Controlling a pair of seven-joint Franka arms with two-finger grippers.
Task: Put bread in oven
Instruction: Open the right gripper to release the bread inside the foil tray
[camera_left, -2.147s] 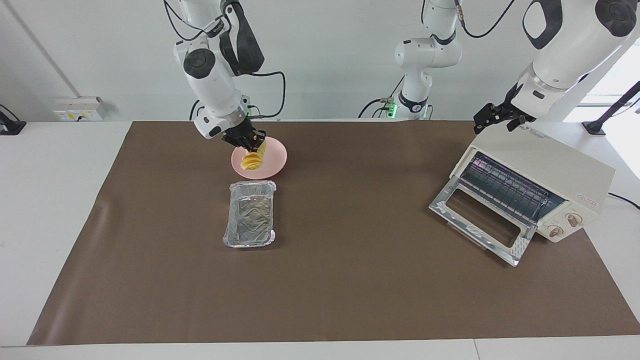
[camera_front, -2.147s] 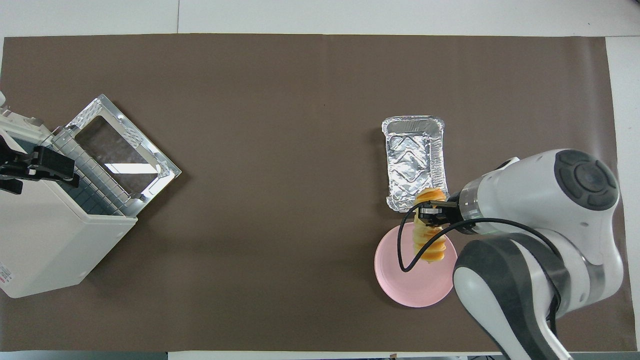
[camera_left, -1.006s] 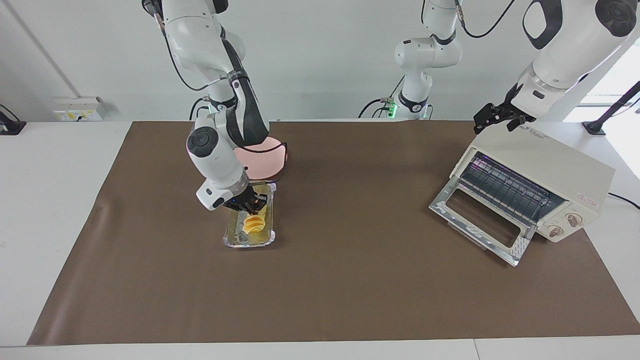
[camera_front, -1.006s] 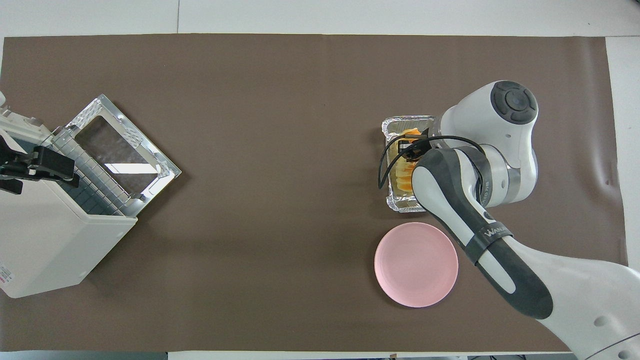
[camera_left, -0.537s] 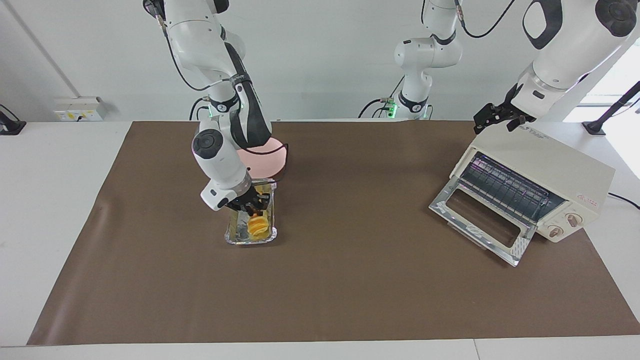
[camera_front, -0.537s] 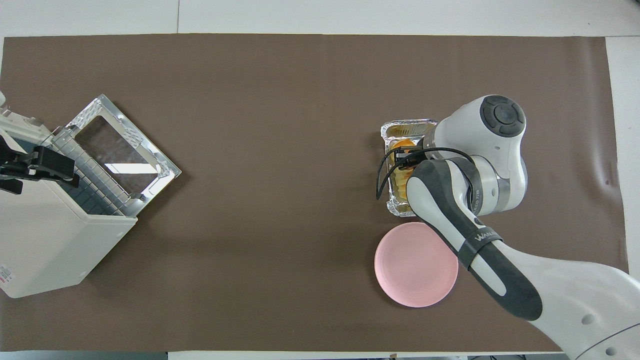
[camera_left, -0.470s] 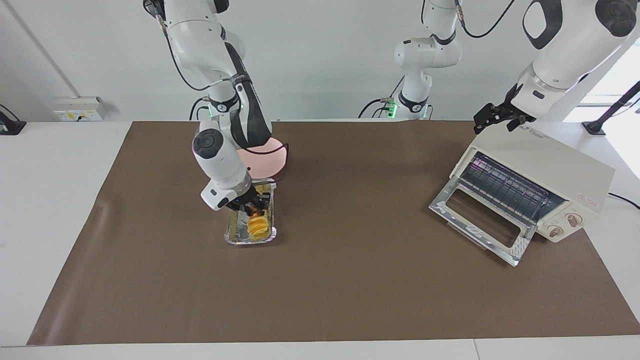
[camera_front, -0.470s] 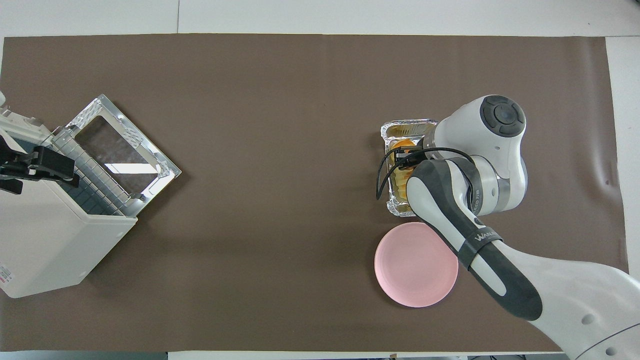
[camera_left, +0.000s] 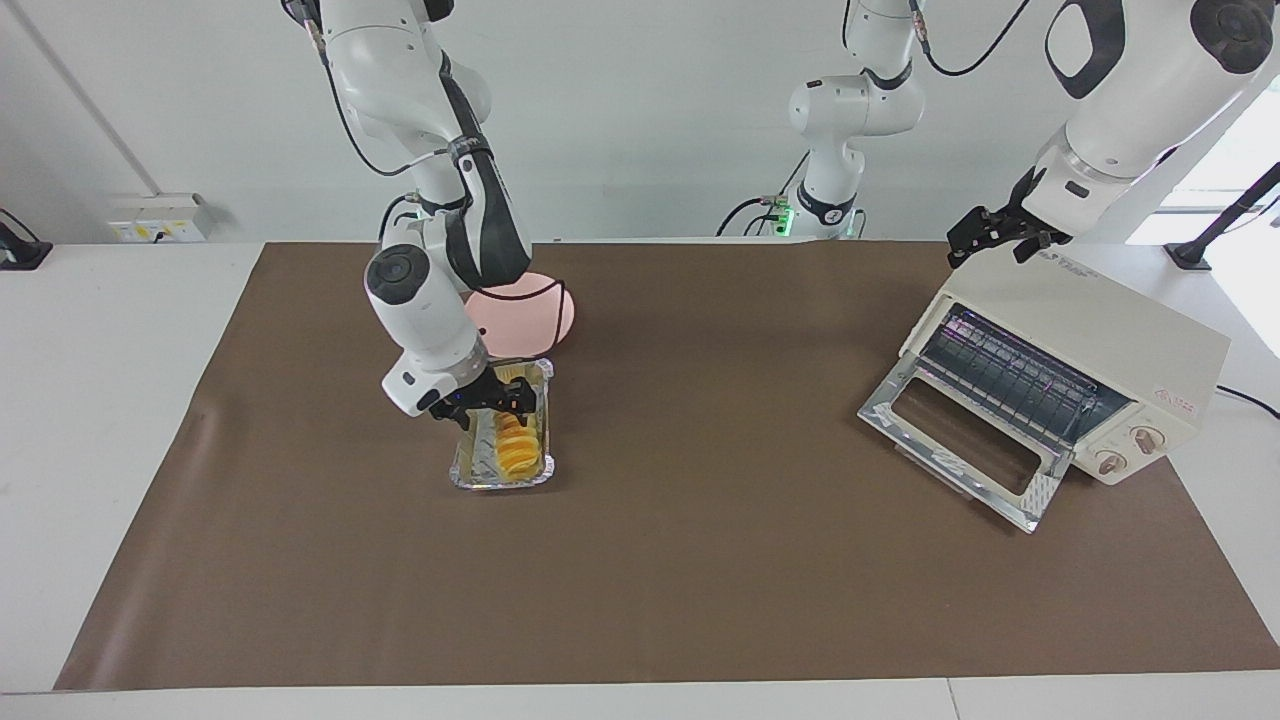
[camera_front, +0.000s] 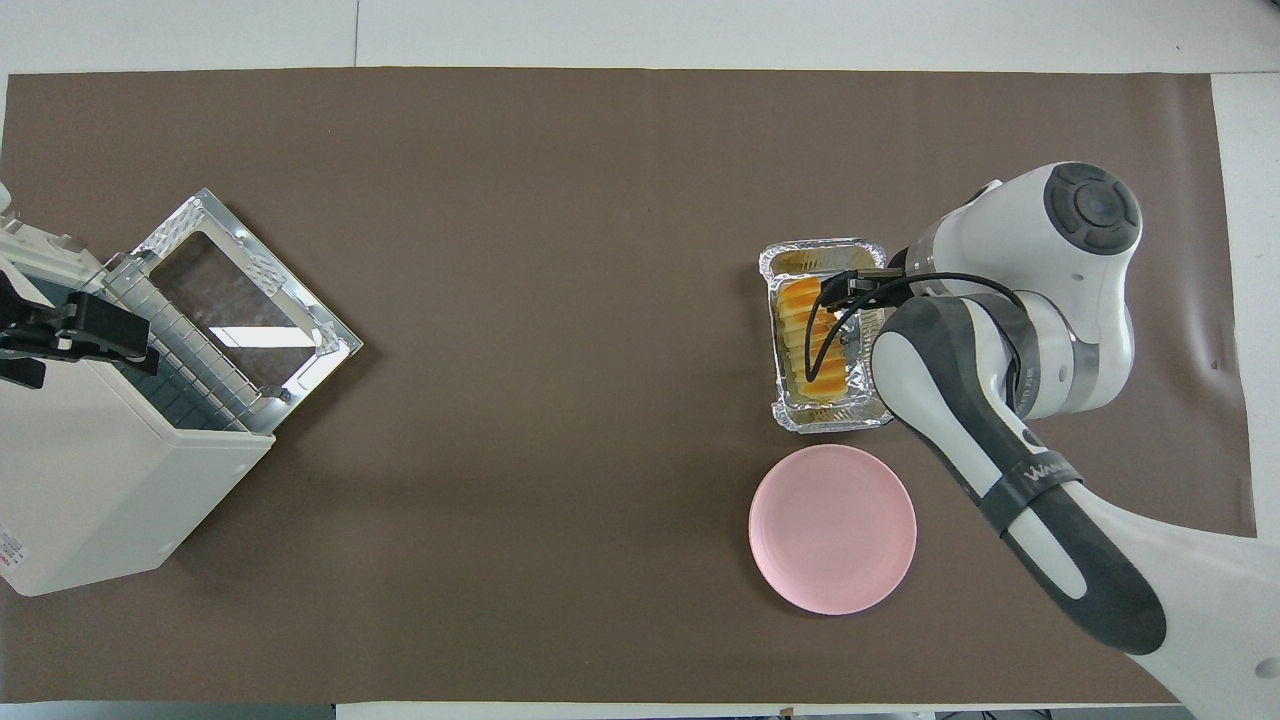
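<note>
A brown mat (camera_left: 700, 560) covers most of a white table (camera_left: 110, 420), with a plain pale wall rising at the robots' end and a wall socket box (camera_left: 160, 218) toward the right arm's end. The bread (camera_left: 514, 447) lies flat inside the silver foil tray (camera_front: 870, 415), its long axis running from nearer the robots to farther from them, in line with the tray's own length; its ridged segments cross that axis. The round pink plate (camera_front: 832, 528) sits just nearer the robots than the tray. The right gripper (camera_left: 487, 398) hangs low over the tray, its fingers spread apart and gripping nothing, the bread free below them. The oven (camera_left: 1090, 350) stands at the left arm's end of the table, turned at an angle, its glass door dropped open and the wire rack showing. The left gripper (camera_left: 992, 234) waits over the oven's top corner, fingers apart. The right arm's dark forearm band reads "WANA…" in the overhead view; a small red label on the oven is too small to read.
</note>
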